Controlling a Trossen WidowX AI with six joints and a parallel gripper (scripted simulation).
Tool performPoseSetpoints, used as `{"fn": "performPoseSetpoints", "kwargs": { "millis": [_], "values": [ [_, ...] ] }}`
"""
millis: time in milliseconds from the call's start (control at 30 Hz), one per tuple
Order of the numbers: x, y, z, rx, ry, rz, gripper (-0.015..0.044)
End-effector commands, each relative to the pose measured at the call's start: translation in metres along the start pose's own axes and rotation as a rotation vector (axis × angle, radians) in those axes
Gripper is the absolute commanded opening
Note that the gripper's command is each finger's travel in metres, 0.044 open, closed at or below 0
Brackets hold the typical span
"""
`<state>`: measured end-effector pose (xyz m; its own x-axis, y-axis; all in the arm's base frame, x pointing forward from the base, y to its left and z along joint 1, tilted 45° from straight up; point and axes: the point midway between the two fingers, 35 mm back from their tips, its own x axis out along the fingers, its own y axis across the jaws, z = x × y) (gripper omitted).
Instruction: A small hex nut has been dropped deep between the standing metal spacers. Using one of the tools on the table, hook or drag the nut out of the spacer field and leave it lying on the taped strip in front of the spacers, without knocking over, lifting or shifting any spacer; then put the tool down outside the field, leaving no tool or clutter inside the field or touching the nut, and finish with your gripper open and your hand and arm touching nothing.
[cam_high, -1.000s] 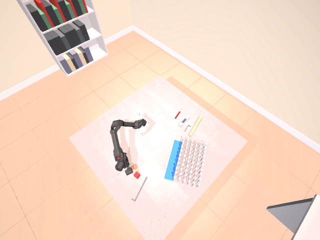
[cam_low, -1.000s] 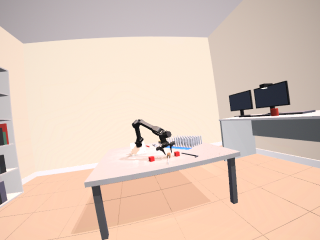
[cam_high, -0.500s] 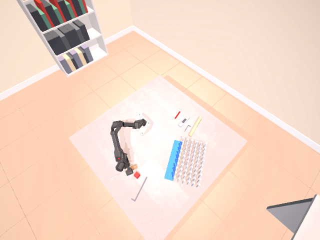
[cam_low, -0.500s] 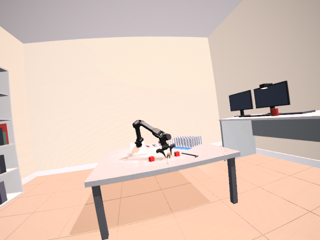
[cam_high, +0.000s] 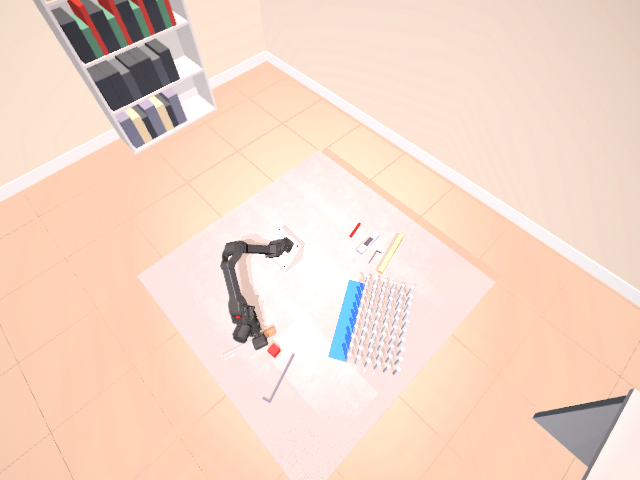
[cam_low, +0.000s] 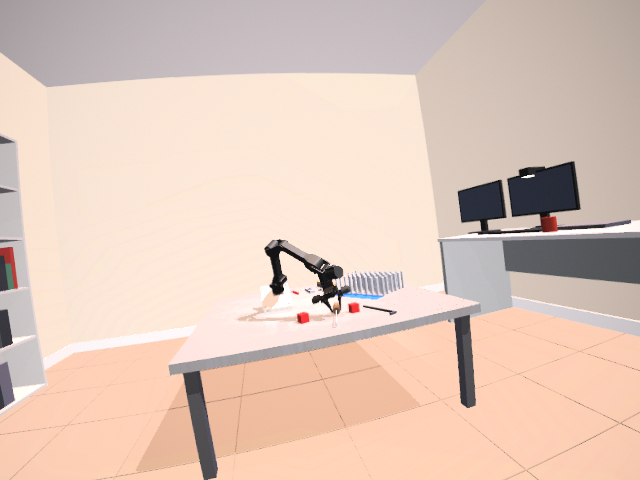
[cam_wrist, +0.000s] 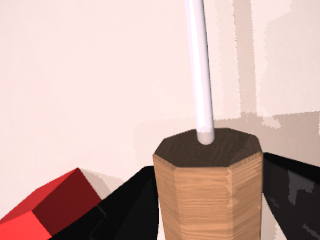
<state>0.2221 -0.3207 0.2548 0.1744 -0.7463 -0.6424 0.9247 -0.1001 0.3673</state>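
Observation:
My gripper (cam_high: 267, 334) (cam_low: 335, 308) (cam_wrist: 206, 170) is shut on the wooden handle (cam_wrist: 212, 205) of a tool, with a black finger on each side of it. The tool's thin pale rod (cam_high: 232, 350) (cam_low: 335, 320) (cam_wrist: 200, 75) runs out from the handle, low over the table; its far end is outside the wrist view. The metal spacers (cam_high: 382, 320) (cam_low: 374, 283) stand in rows, away from the gripper. The blue taped strip (cam_high: 339, 333) (cam_low: 361, 296) lies along their near side. The hex nut cannot be made out. Whether the tool touches the table is unclear.
A red block (cam_high: 273, 350) (cam_low: 353, 307) (cam_wrist: 65, 200) sits close beside the gripper; another red block (cam_low: 302, 317) is nearby. A dark L-shaped bar (cam_high: 281, 377) (cam_low: 378, 309) lies beyond the first. A yellow bar (cam_high: 391, 253), a red pen-like item (cam_high: 355, 229) and small tools lie beyond the field's end.

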Motion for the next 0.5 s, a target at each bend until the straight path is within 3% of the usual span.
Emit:
{"fn": "performPoseSetpoints", "kwargs": {
  "millis": [0, 233, 467],
  "values": [
    [-0.034, 0.011, 0.006, 0.011, -0.020, 0.024, 0.0000],
    [-0.047, 0.013, 0.006, 0.007, -0.020, 0.023, 0.0000],
    [-0.043, 0.018, -0.011, -0.197, 0.031, 0.017, 0.0000]
  ]
}}
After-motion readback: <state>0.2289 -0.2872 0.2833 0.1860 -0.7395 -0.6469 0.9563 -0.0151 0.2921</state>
